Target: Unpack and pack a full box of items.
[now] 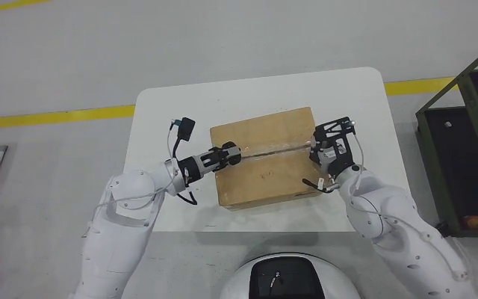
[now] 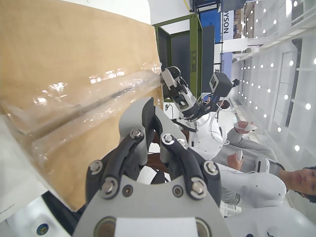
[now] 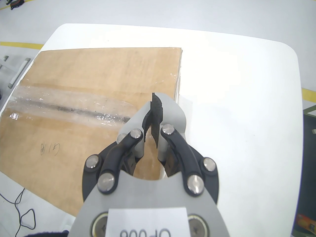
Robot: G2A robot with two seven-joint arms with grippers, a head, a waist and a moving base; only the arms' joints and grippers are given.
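The cardboard box (image 1: pixel 263 158) sat closed at the middle of the white table (image 1: pixel 343 97) in the top view. Its brown flaps were down, and a strip of clear tape (image 1: pixel 272 149) ran along the centre seam from the box's left edge to its right edge. The left gripper (image 1: pixel 234 152) came in from the lower left of the frame and lay over the left end of that seam. In the left wrist view its fingers (image 2: pixel 130 119) were pressed together, black pads meeting, with nothing visible between them. Whether the tips touched the cardboard could not be told. The right gripper (image 1: pixel 317 146) came in from the lower right of the top view and stood at the opposite, right end of the seam, beside the box's right edge. In the right wrist view its fingers (image 3: pixel 172 112) were likewise pressed together on nothing, the tips just above the end of the tape near the box's edge. A small black handwritten mark (image 3: pixel 50 148) showed on the flap at the lower left of that view. A green rack (image 1: pixel 448 149) stood off the table at the right edge of the top view, and a yellow floor line (image 1: pixel 67 116) crossed the grey floor at the left.
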